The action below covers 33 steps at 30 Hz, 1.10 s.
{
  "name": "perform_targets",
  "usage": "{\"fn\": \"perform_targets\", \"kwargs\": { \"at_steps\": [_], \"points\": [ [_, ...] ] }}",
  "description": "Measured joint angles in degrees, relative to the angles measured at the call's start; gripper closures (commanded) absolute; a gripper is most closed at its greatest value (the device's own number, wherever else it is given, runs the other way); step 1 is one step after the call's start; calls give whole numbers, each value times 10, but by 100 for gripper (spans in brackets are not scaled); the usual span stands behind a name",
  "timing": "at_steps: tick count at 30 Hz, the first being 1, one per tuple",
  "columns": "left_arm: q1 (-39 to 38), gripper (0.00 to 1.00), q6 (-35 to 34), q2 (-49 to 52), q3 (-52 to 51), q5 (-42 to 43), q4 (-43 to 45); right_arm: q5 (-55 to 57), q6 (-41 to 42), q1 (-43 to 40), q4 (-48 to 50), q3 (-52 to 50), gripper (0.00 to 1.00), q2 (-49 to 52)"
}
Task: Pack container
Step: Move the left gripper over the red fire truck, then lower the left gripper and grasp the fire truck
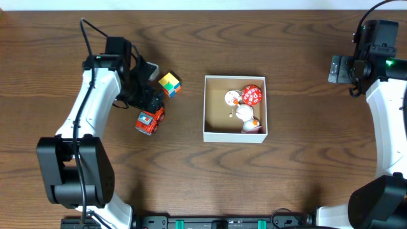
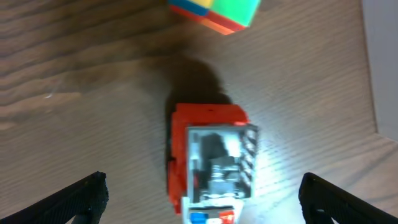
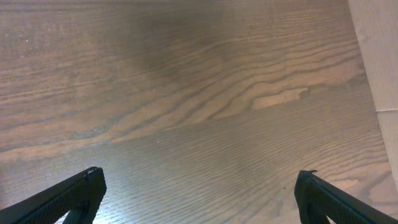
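1. The container (image 1: 233,135) sits in the middle of the frame, with small toys in its right side.
2. The left gripper (image 1: 150,105) is left of it, fingers wide apart, over a red truck (image 1: 149,120).
3. A colourful cube (image 1: 169,84) lies just beside the truck.
4. The right gripper (image 1: 337,69) is at the upper right, far from the box, fingers wide apart and holding nothing.

The left arm (image 1: 88,105) and right arm (image 1: 389,111) wear white shells over black joints. A black cable (image 1: 88,33) loops at ten o'clock; a green light (image 1: 388,62) glows at two. The left pincer (image 2: 205,200) and right pincer (image 3: 199,200) have black fingers (image 2: 79,199).
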Motion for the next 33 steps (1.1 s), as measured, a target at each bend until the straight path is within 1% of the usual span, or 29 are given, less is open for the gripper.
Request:
{"fn": "perform_targets", "kwargs": {
  "at_steps": [7, 13, 17, 24, 33],
  "points": [
    [16, 2, -5, 0, -53, -5, 34, 0, 0, 0, 0, 0, 1, 0],
    [16, 2, -27, 0, -56, -4, 38, 0, 0, 0, 0, 0, 1, 0],
    [15, 2, -35, 0, -57, 16, 42, 0, 0, 0, 0, 0, 1, 0],
    [11, 2, -37, 0, -96, 30, 87, 0, 0, 0, 0, 0, 1, 0],
    [10, 2, -37, 1, -113, 30, 99, 0, 0, 0, 0, 0, 1, 0]
  ]
}}
